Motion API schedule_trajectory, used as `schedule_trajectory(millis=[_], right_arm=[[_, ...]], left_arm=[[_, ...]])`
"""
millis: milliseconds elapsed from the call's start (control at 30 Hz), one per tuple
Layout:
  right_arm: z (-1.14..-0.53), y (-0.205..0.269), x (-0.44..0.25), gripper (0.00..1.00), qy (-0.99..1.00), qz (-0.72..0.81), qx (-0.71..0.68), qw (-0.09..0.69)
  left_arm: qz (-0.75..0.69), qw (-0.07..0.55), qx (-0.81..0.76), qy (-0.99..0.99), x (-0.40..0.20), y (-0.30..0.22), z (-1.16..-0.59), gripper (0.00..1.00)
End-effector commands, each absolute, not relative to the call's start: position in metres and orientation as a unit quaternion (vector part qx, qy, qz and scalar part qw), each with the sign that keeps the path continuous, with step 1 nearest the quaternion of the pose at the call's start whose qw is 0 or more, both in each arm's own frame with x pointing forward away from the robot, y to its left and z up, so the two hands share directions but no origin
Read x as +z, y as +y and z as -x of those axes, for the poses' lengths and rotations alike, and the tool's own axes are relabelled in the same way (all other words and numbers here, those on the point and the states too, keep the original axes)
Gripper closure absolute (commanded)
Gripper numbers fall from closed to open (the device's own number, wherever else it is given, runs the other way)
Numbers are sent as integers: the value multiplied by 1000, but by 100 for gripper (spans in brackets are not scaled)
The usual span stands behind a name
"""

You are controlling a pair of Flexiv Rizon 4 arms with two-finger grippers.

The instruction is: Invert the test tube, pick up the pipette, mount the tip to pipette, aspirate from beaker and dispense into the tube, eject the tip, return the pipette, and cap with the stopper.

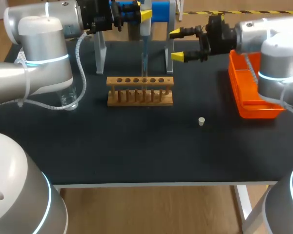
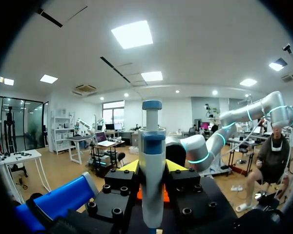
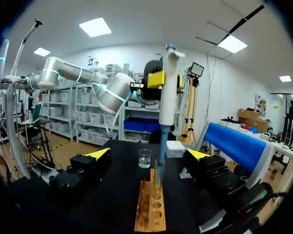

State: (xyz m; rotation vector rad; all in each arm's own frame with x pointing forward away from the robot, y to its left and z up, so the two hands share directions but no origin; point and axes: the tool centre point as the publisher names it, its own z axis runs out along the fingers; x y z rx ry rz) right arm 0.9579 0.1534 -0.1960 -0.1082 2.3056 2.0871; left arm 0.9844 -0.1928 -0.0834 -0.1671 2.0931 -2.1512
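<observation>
Stopper (image 1: 201,121), rack (image 1: 140,91) holding tube (image 3: 158,181), pipette (image 3: 167,92) inside

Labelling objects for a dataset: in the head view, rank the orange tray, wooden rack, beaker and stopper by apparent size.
1. orange tray, partly hidden by the right arm
2. wooden rack
3. beaker, partly behind the left arm
4. stopper

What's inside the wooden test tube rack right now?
One clear test tube stands in a hole of the wooden rack, with the pipette held upright above it. The other holes look empty. Liquid in the tube cannot be made out.
</observation>
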Motion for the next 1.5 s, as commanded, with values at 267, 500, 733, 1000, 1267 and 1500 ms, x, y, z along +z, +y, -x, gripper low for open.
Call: schedule_trajectory(millis=[267, 500, 733, 1000, 1267, 1500], right_arm=[[-982, 196, -249, 0, 766, 25, 642, -9], [-986, 218, -272, 0, 785, 26, 619, -7], [-992, 236, -282, 0, 800, 20, 600, 5], [-996, 251, -295, 0, 817, 10, 576, 26], [-996, 259, -303, 0, 832, 15, 553, 51], [-997, 261, -311, 0, 839, 0, 540, 69]], left_arm=[[56, 68, -713, 695, -83, -193, -984, 100], [56, 68, -713, 695, -83, -193, -984, 100], [56, 68, -713, 695, -83, -193, -984, 100], [56, 68, -713, 695, -83, -193, -984, 100], [56, 68, -713, 695, -83, -193, -984, 100], [56, 68, -713, 695, -83, -193, -984, 100]])
